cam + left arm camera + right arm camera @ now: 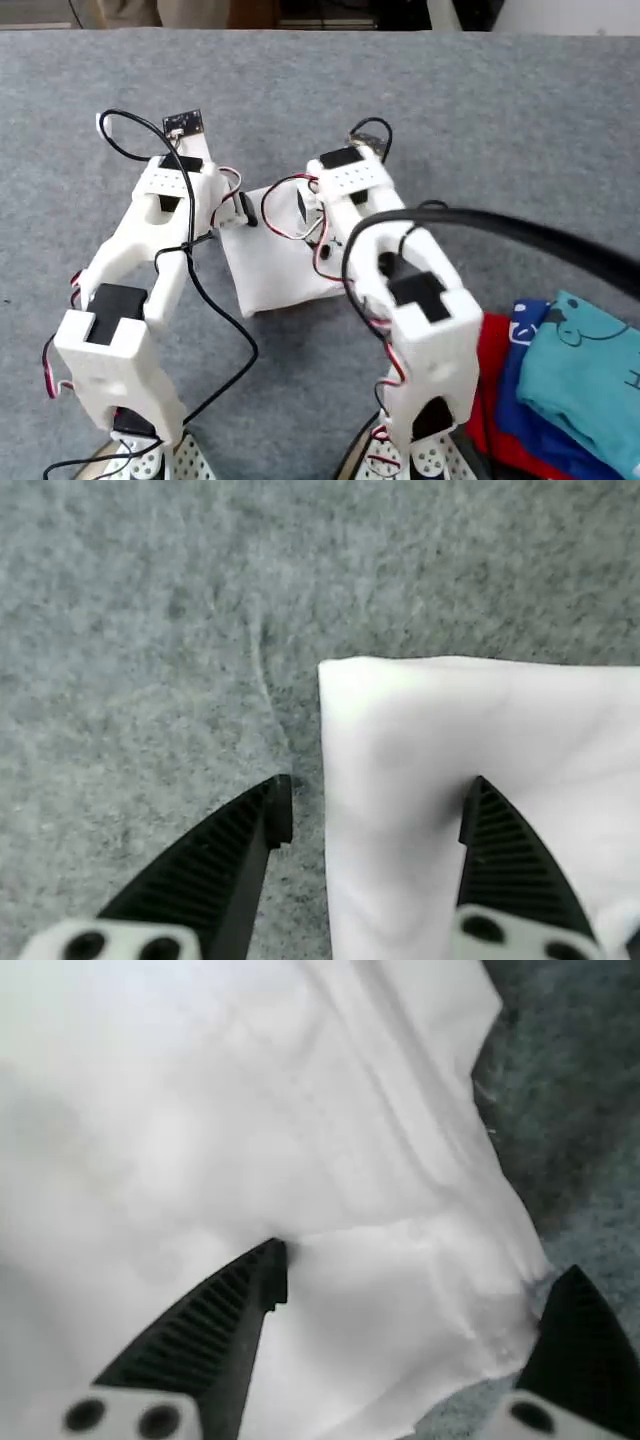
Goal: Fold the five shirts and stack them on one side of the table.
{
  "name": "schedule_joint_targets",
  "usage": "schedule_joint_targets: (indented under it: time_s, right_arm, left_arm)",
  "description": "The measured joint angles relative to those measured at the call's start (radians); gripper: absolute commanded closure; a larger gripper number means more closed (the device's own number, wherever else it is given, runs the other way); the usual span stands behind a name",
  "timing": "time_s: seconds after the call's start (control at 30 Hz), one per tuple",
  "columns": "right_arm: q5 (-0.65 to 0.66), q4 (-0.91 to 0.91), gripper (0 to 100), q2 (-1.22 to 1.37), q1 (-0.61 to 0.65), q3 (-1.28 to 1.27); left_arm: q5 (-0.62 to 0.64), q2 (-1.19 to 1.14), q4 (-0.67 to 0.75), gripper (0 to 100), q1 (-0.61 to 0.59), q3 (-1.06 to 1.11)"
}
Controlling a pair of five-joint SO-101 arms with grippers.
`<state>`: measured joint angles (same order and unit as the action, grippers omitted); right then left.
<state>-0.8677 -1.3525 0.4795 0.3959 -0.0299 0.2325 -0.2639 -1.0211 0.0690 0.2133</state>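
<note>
A fuzzy grey cloth covered the whole table. My left pincer was partly open across the edge of the folded white cloth shirt in the middle, holding nothing. My right pincer was wide open over it too. From high up I saw a pile of red, blue and teal shirts by my right arm.

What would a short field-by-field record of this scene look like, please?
table: grey, fuzzy cover
white shirt: folded, lying mid-table between the two arms
left gripper: partly open, straddling a corner of the white shirt, one finger over the table, one over cloth
right gripper: open, over the white shirt near its edge
pile: teal shirt on blue shirt on red shirt, beside the right arm's base
shirts visible: four
</note>
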Motion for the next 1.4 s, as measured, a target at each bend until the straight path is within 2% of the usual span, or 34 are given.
schedule_joint_targets:
  time_s: [0.1, 0.27, 0.47, 0.6, 0.8, 1.3, 1.4]
  right_arm:
    - [0.0, 0.003, 60.2, 0.084, 0.005, 0.068]
    - [0.0, -0.026, 62.8, 0.135, 0.006, 0.14]
    - [0.002, -0.026, 84.4, 0.137, 0.006, 0.138]
    - [0.038, -0.031, 93.9, 0.135, -0.003, 0.135]
    - [0.1, -0.052, 97.0, 0.135, -0.021, 0.141]
    - [0.117, -0.184, 97.9, 0.104, -0.138, 0.186]
    - [0.133, -0.227, 99.5, 0.048, -0.18, 0.213]
  left_arm:
    - [0.0, 0.0, 0.0, 73, 0.0, 0.0]
    - [0.002, 0.0, 0.006, 82, 0.002, 0.014]
    - [0.002, 0.0, 0.018, 92, 0.003, 0.017]
    - [0.002, 0.002, 0.075, 96, 0.006, 0.049]
    - [0.003, 0.002, 0.101, 97, 0.048, 0.058]
    - [0.006, 0.002, 0.114, 98, 0.058, 0.058]
    - [0.006, 0.008, 0.064, 98, 0.061, 0.026]
